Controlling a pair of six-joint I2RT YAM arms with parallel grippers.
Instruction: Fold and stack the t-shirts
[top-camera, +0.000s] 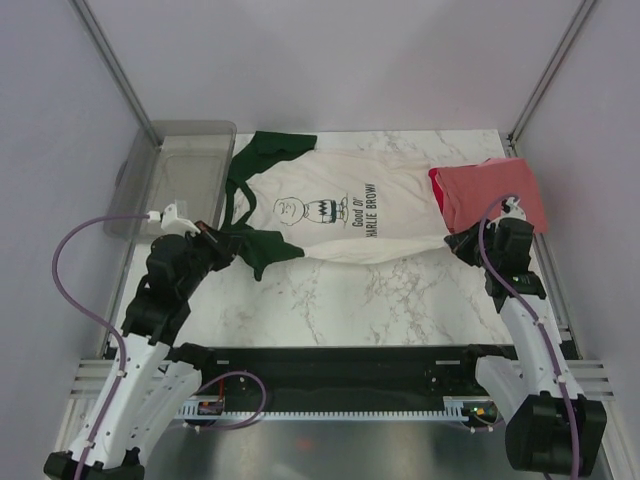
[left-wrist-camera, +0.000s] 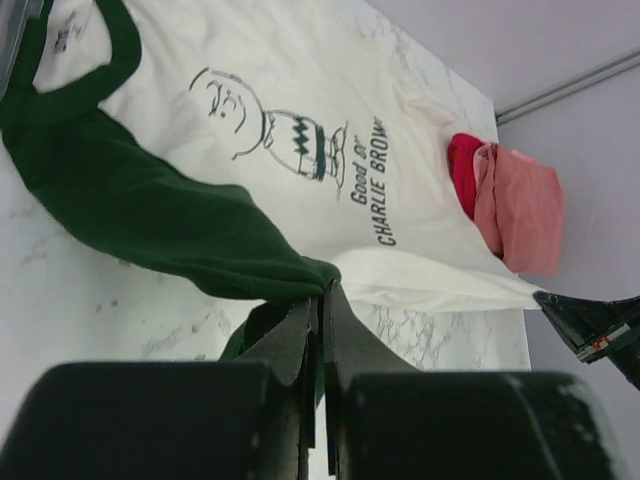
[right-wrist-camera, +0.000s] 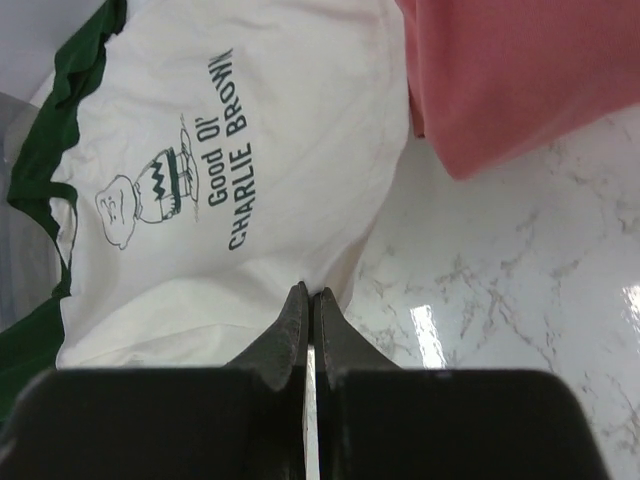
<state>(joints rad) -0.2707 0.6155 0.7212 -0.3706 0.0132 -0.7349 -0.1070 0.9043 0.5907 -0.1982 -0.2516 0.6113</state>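
Your left gripper (left-wrist-camera: 322, 298) clamps the green sleeve (left-wrist-camera: 180, 230), right gripper (right-wrist-camera: 308, 295) the hem (right-wrist-camera: 215, 318): Charlie Brown t-shirt's (top-camera: 345, 225) near edge, ready for folding.

left arm (top-camera: 160, 290): bent at the elbow, leaning forward and inward | left gripper (top-camera: 232, 252): raised, fingers pressed together, pinching the cream shirt (top-camera: 350, 215) by its green sleeve | right arm (top-camera: 525, 310): stretched forward, wrist turned inward | right gripper (top-camera: 452, 240): low, fingers clamped on the same shirt's hem
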